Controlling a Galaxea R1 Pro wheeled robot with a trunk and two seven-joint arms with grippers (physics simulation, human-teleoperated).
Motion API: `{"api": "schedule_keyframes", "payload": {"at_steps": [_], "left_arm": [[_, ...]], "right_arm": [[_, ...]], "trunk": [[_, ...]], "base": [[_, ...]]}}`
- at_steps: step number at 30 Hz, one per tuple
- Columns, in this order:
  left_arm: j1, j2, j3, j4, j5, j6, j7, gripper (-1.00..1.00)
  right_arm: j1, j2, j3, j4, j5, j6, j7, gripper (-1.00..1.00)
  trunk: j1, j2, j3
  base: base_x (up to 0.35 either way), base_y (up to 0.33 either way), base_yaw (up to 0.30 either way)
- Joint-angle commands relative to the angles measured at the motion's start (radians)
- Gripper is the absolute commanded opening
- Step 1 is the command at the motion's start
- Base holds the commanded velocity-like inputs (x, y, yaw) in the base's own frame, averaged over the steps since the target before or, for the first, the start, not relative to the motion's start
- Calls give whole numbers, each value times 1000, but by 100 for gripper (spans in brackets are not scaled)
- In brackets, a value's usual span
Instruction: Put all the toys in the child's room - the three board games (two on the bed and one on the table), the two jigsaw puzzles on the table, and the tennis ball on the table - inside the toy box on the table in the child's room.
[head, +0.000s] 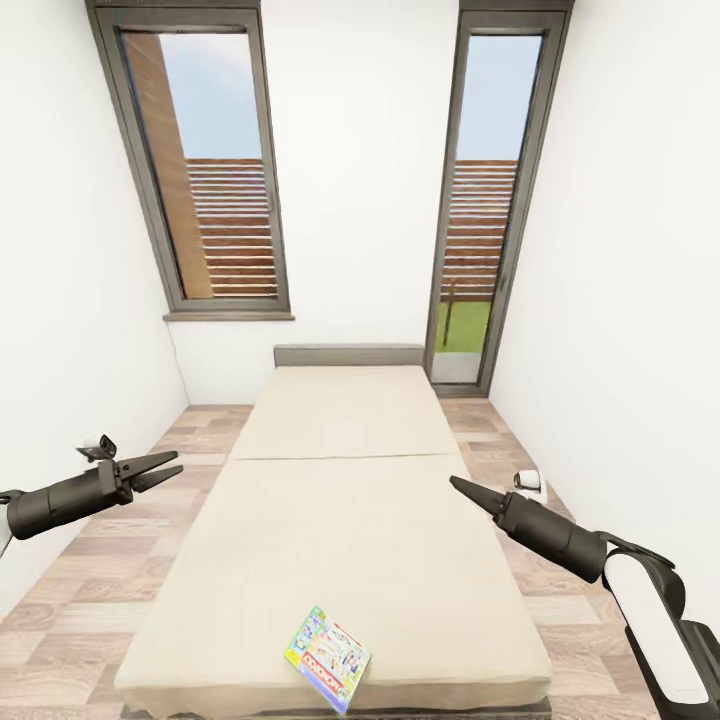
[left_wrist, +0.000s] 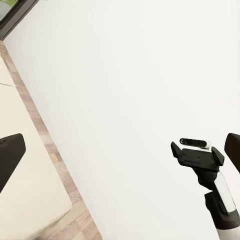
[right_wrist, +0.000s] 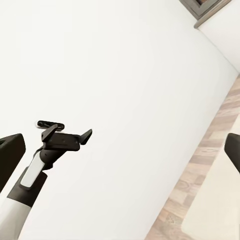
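Observation:
A colourful board game box (head: 327, 658) lies flat on the beige bed (head: 345, 500), close to its near edge and about at the middle. My left gripper (head: 175, 465) hovers over the floor off the bed's left side, open and holding nothing. Over the bed's right edge, my right gripper (head: 455, 483) hangs with its fingers spread wide and nothing between them. Both grippers are well above and beyond the box. The left wrist view has a dark fingertip (left_wrist: 10, 155) at its edge, and the right wrist view likewise (right_wrist: 10, 152).
The bed runs lengthwise away from me to a grey headboard (head: 348, 355). Narrow strips of wooden floor (head: 75, 620) lie on both sides, shut in by white walls. A window (head: 205, 170) and a glass door (head: 485, 200) stand in the far wall.

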Motion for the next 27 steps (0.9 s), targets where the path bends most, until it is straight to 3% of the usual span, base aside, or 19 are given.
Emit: {"api": "schedule_keyframes", "payload": {"at_steps": [1, 16, 27], "left_arm": [[-1, 0, 0, 1, 0, 5, -3, 100], [-1, 0, 0, 0, 0, 5, -3, 100], [-1, -1, -1, 0, 0, 5, -2, 100]], "right_arm": [[-1, 0, -1, 0, -1, 5, 2, 100], [-1, 0, -1, 0, -1, 5, 1, 100], [-1, 0, -1, 0, -1, 6, 0, 100]], "trunk": [[1, -2, -1], [1, -2, 24], [1, -2, 30]], "base": [[-61, 229, 0], [-14, 223, 42], [-155, 116, 25]]}}
